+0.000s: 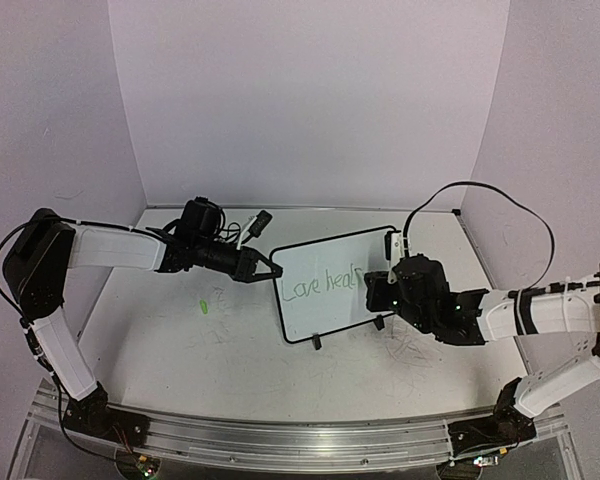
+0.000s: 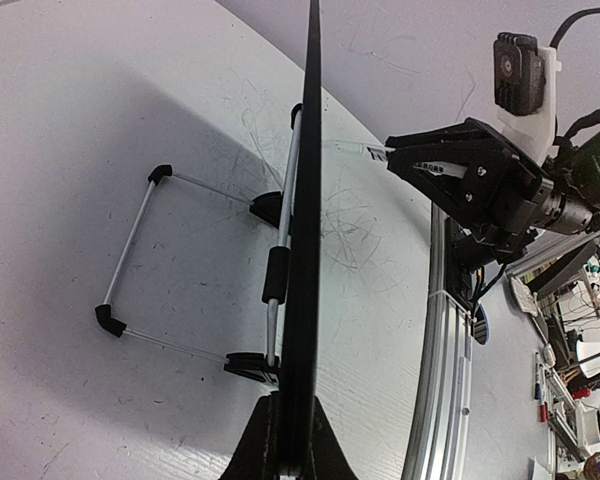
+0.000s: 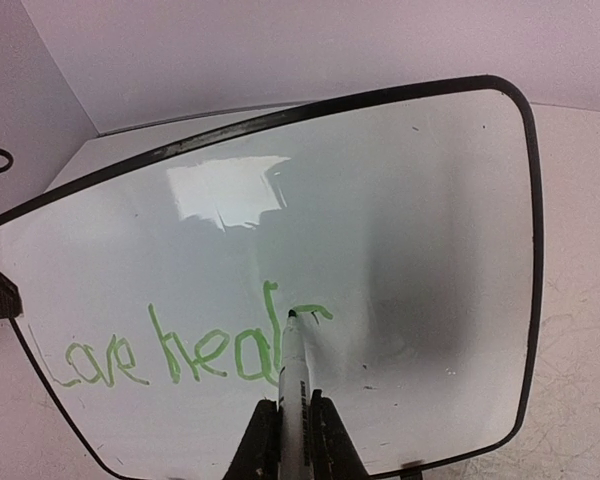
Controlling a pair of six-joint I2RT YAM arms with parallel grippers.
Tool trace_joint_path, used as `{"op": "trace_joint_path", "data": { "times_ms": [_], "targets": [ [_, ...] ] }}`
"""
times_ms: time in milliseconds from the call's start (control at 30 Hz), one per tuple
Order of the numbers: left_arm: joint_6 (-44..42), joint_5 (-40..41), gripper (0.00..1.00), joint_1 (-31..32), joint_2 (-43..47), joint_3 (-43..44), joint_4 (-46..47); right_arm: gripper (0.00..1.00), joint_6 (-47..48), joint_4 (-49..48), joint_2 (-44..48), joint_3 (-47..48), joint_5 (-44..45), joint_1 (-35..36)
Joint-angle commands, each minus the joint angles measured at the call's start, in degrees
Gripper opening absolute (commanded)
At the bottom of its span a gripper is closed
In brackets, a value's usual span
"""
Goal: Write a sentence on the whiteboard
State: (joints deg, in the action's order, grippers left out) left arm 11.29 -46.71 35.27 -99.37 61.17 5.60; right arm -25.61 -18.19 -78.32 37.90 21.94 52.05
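The whiteboard (image 1: 335, 283) stands tilted on its feet at mid-table, black-framed, with green writing "Love heal" and a fresh stroke. My left gripper (image 1: 267, 270) is shut on the board's left edge; in the left wrist view the board (image 2: 306, 240) shows edge-on between the fingers, wire stand behind it. My right gripper (image 1: 380, 290) is shut on a white marker (image 3: 295, 385). The marker's tip touches the board (image 3: 400, 200) at the start of a new green letter after "heal".
The white tabletop (image 1: 200, 350) is scribbled, with a green marker cap left of the board. Purple walls close in the back and sides. A metal rail (image 1: 280, 440) runs along the near edge. The right arm (image 2: 480, 180) shows beyond the board in the left wrist view.
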Motion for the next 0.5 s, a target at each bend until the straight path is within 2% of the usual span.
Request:
{"op": "trace_joint_path", "data": {
  "times_ms": [0,467],
  "targets": [
    [-0.8,-1.0,0.0,0.4,2.0,2.3,-2.7,0.0,-1.1,-0.9,0.7,-1.2,-0.8,-0.1],
    [-0.7,-1.1,0.0,0.5,1.8,2.3,-2.8,0.0,-3.0,0.6,1.9,-2.7,1.6,-0.1]
  ]
}}
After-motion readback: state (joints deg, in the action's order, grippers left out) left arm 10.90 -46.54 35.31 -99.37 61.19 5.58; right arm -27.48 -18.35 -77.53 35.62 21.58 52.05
